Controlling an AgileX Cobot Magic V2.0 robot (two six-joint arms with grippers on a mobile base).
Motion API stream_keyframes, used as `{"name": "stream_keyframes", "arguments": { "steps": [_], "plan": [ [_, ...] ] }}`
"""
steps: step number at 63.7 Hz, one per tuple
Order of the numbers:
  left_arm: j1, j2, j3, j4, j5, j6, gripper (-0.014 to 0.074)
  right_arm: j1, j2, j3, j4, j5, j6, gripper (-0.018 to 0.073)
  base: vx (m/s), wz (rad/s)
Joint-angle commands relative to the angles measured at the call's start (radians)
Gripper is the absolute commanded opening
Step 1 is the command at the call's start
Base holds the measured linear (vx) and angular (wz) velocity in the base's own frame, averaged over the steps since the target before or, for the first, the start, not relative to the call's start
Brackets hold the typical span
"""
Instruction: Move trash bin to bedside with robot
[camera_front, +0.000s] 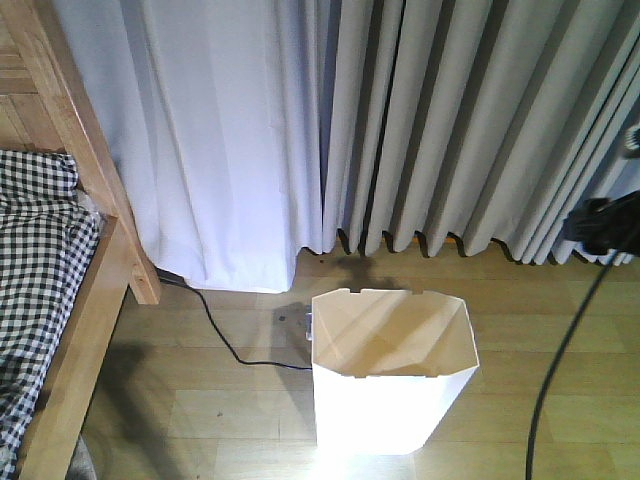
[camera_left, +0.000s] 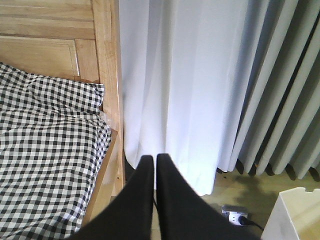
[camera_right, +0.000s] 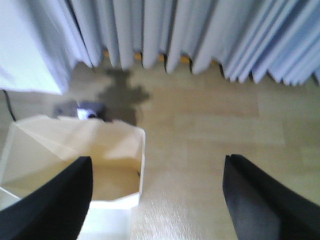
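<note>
Right tool (camera_right: 157, 200) spread wide to the right of trash bin (camera_right: 75, 155).

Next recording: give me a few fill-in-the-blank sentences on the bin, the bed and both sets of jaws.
1. The white trash bin stands upright on the ____ floor.
2. The bedding on the wooden-framed bed has a black-and-white ____ pattern.
3. The left gripper has its jaws ____.
4. The right gripper has its jaws ____, well to the right of the bin.

Missing words: wooden; checked; shut; open
</note>
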Motion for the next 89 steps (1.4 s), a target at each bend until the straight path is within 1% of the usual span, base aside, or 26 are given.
{"name": "stream_keyframes", "arguments": {
  "steps": [1,7,19,22,31,36,45,49,53,57,63,72,78,82,84,88,89],
  "plan": [
    [-0.003,-0.014,0.003,-0.002,-0.066,-0.004,-0.0006,-0.003,-0.153,-0.019,0.005,0.041,-0.007,0.0529,0.0,0.0],
    [-0.003,-0.014,0.003,-0.002,-0.066,-0.004,-0.0006,-0.003,-0.312,-0.019,0.026,0.079,-0.006,0.0529,0.0,0.0],
    [-0.003,-0.014,0.003,-0.002,-0.066,-0.004,-0.0006,-0.003,-0.62,-0.018,0.052,0.075,0.003,0.0529,0.0,0.0],
    [-0.003,-0.014,0.003,-0.002,-0.066,-0.004,-0.0006,0.012,-0.687,-0.007,0.052,0.063,0.017,0.0529,0.0,0.0],
    [-0.003,-0.014,0.003,-0.002,-0.066,-0.004,-0.0006,0.109,-0.839,0.093,0.05,0.034,0.036,0.0529,0.0,0.0],
    [-0.003,-0.014,0.003,-0.002,-0.066,-0.004,-0.0006,0.143,-0.925,0.161,0.048,0.035,0.086,0.0529,0.0,0.0],
    [-0.003,-0.014,0.003,-0.002,-0.066,-0.004,-0.0006,0.151,-1.065,0.273,0.009,0.095,0.142,0.0529,0.0,0.0],
    [-0.003,-0.014,0.003,-0.002,-0.066,-0.004,-0.0006,0.151,-1.13,0.327,-0.025,0.092,0.195,0.0529,0.0,0.0],
    [-0.003,-0.014,0.003,-0.002,-0.066,-0.004,-0.0006,0.151,-1.178,0.358,-0.07,0.052,0.216,0.0529,0.0,0.0],
    [-0.003,-0.014,0.003,-0.002,-0.066,-0.004,-0.0006,0.152,-1.208,0.377,-0.1,0.065,0.226,0.0529,0.0,0.0],
    [-0.003,-0.014,0.003,-0.002,-0.066,-0.004,-0.0006,0.152,-1.213,0.388,-0.1,0.108,0.229,0.0529,0.0,0.0],
    [-0.003,-0.014,0.003,-0.002,-0.066,-0.004,-0.0006,0.152,-1.213,0.388,-0.072,0.098,0.229,0.0529,0.0,0.0],
    [-0.003,-0.014,0.003,-0.002,-0.066,-0.004,-0.0006,0.152,-1.213,0.388,-0.078,0.103,0.229,0.0529,0.0,0.0],
    [-0.003,-0.014,0.003,-0.002,-0.066,-0.004,-0.0006,0.152,-1.213,0.388,-0.08,0.104,0.229,0.0501,0.0,0.0],
    [-0.003,-0.014,0.003,-0.002,-0.066,-0.004,-0.0006,0.152,-1.213,0.388,-0.083,0.104,0.229,0.0465,0.0,0.0],
    [-0.003,-0.014,0.003,-0.002,-0.066,-0.004,-0.0006,0.152,-1.213,0.388,-0.088,0.105,0.228,0.0346,0.0,0.0],
    [-0.003,-0.014,0.003,-0.002,-0.066,-0.004,-0.0006,0.152,-1.213,0.388,-0.093,0.105,0.228,0.0302,0.0,0.0]
  ]
}}
